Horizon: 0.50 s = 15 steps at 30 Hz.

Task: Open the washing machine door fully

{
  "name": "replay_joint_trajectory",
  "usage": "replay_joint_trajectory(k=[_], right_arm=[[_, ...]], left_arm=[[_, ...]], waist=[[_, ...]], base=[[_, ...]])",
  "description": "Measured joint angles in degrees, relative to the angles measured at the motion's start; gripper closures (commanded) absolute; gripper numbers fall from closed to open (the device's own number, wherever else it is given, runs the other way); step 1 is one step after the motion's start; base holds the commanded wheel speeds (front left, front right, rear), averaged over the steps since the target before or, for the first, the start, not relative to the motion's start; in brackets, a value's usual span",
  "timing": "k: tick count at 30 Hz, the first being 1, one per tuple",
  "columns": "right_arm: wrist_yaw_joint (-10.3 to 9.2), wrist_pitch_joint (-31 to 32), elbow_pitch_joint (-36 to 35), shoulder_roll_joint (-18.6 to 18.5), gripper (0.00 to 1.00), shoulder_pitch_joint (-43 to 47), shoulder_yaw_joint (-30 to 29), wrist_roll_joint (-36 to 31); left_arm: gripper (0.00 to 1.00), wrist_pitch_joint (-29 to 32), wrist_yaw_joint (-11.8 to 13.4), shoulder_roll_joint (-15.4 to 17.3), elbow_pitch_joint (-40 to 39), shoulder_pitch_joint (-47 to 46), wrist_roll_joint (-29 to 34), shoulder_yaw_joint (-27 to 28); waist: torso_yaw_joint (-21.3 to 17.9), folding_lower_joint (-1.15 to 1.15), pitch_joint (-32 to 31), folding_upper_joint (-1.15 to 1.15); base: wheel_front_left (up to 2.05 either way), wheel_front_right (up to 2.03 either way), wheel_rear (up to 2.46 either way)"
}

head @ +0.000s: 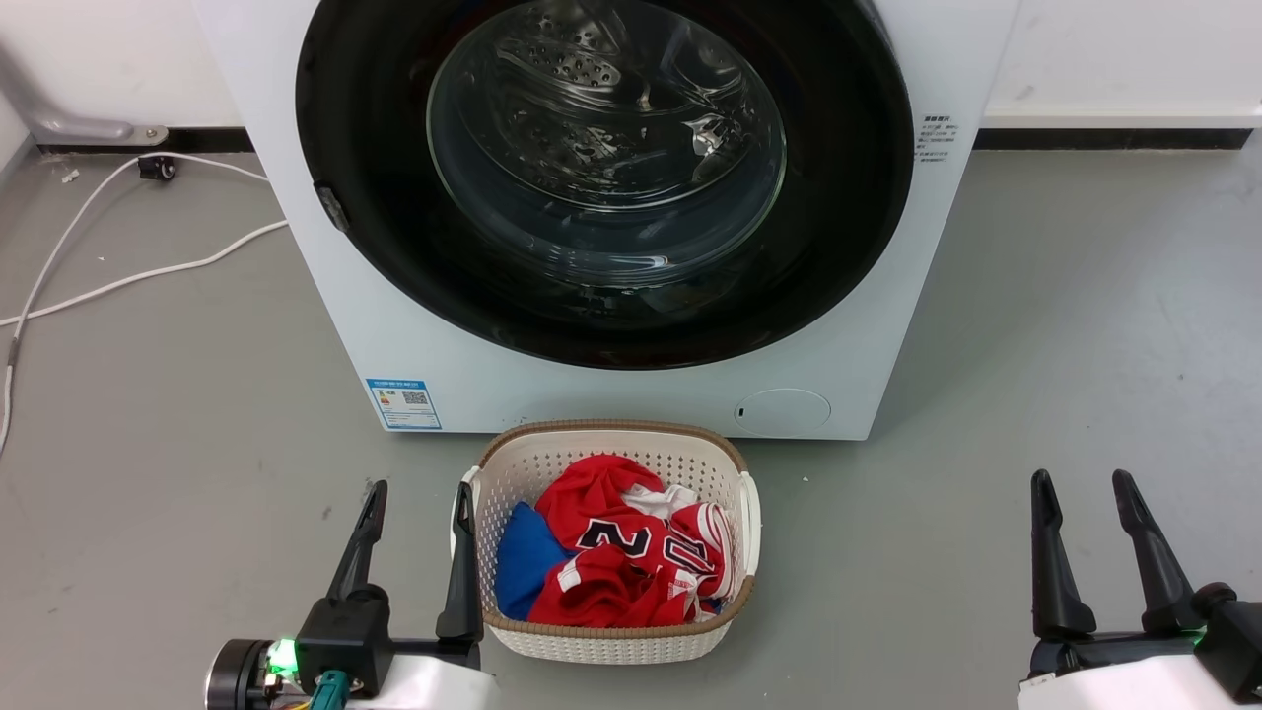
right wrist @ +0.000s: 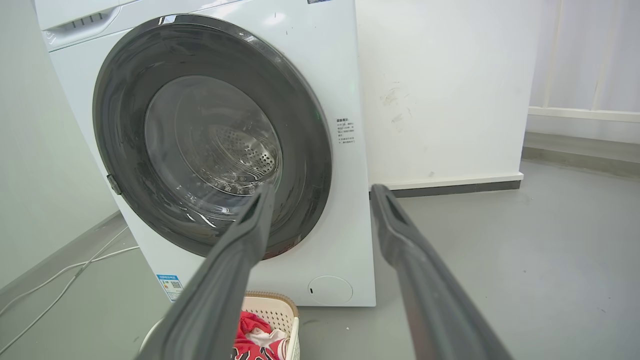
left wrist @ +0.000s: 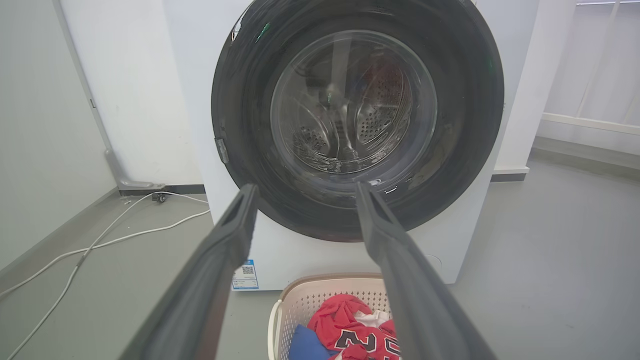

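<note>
Clearly the washing machine door (head: 375,197) sat shut at twelve o'clock, latch tab (head: 330,205) at its nine. Left tool (head: 420,490) at seven and right tool (head: 1082,480) at five gaped empty. A tool might slip off the glossy rim, or an arm clip the basket (head: 611,429) at six

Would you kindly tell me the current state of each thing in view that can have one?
washing machine door: shut, flush with the front.
round flap: shut.
laundry basket: upright on the floor, holding red and blue clothes.
left gripper: open, empty.
right gripper: open, empty.
white cable: lying loose on the floor.
</note>
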Motion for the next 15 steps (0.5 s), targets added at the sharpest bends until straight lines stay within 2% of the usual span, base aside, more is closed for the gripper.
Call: replay_joint_trajectory(k=[14, 15], right_arm=[[0.0, 0.0, 0.49, 0.0, 0.0, 0.0, 0.27, 0.47], [-0.01, 0.0, 0.49, 0.0, 0.2, 0.0, 0.35, 0.47]], left_arm=[[0.0, 0.0, -0.36, -0.08, 0.6, 0.04, -0.62, 0.44], [0.0, 0.0, -0.23, -0.08, 0.65, 0.04, -0.65, 0.43]], waist=[[-0.09, 0.0, -0.24, 0.0], [-0.08, 0.0, -0.24, 0.0]], base=[[0.0, 0.0, 0.0], [0.0, 0.0, 0.0]])
